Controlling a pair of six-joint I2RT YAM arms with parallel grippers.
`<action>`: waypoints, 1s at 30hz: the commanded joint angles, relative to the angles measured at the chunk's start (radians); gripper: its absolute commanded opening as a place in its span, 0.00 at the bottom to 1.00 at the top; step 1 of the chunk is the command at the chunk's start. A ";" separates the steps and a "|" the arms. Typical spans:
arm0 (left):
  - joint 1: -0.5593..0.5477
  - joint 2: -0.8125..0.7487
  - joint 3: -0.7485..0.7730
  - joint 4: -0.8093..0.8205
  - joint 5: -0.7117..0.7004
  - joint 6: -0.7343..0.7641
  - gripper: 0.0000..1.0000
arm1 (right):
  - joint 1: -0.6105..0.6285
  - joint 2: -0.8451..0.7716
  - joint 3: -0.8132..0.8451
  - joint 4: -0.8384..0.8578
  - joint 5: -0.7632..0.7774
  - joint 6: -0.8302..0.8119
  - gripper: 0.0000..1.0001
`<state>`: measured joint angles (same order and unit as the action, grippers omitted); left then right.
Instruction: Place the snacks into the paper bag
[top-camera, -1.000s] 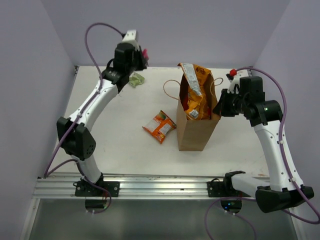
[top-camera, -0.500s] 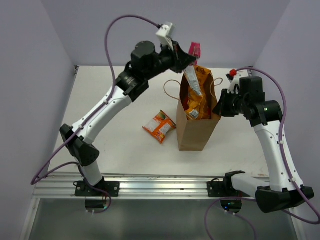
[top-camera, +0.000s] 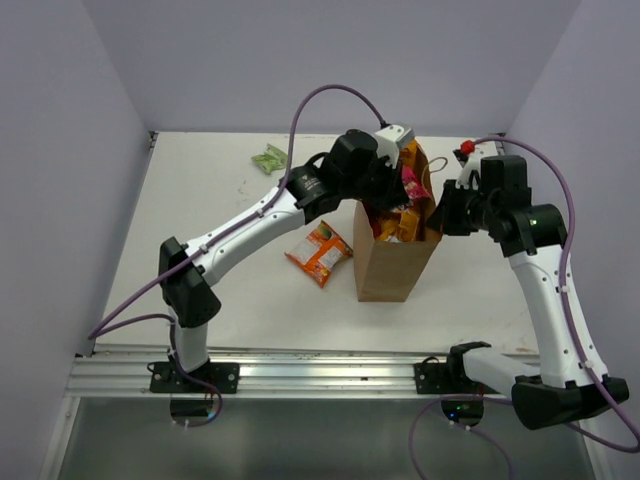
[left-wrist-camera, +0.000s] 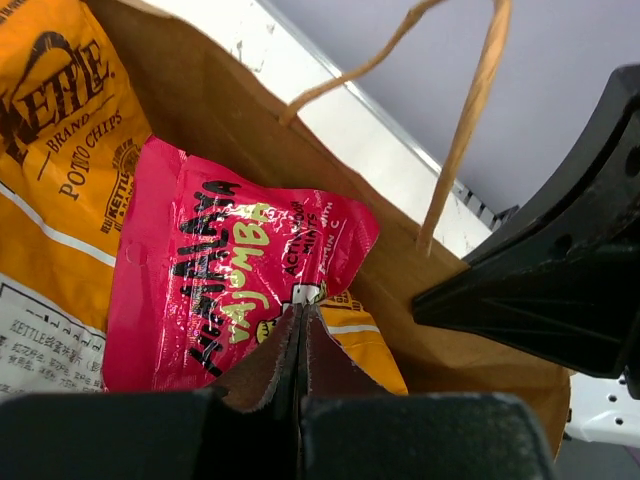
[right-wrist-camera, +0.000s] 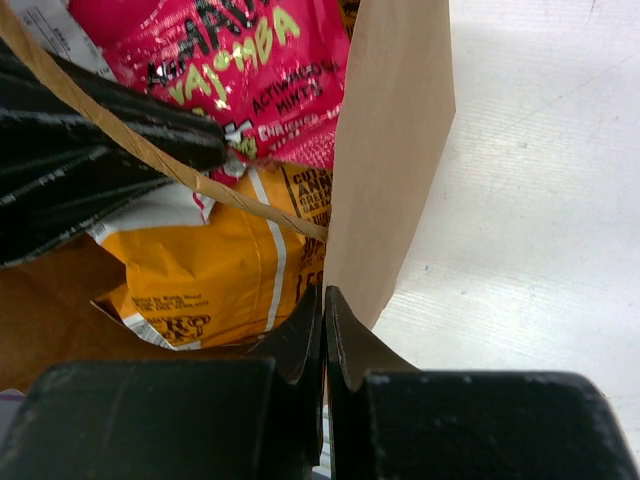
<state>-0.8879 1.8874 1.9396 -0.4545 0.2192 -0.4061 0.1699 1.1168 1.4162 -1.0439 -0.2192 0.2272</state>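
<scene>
Left pincer — tight on pink packet

paper bag: brown kraft paper, matt, smooth | handles: twisted paper cord, rough | pink packet: glossy crinkled film | large orange bag: glossy film, creased | surface: white, matt, finely textured | rail: bare metal, satin | arm shells: white plastic, glossy

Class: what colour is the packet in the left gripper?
The packet is pink with lime-green and black lettering; left wrist view shows it best.
</scene>
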 joint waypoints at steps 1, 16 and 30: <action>-0.025 -0.005 0.035 -0.145 -0.058 0.050 0.00 | 0.002 -0.029 0.010 -0.001 -0.014 -0.006 0.00; -0.023 -0.030 0.194 -0.142 -0.150 0.098 0.58 | 0.002 -0.063 -0.003 -0.004 -0.002 0.017 0.00; 0.184 -0.294 -0.103 -0.130 -0.622 0.018 1.00 | 0.003 -0.061 -0.003 -0.001 0.000 0.024 0.00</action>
<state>-0.7944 1.6379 2.0174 -0.5133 -0.2619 -0.3141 0.1703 1.0843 1.4029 -1.0622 -0.2039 0.2394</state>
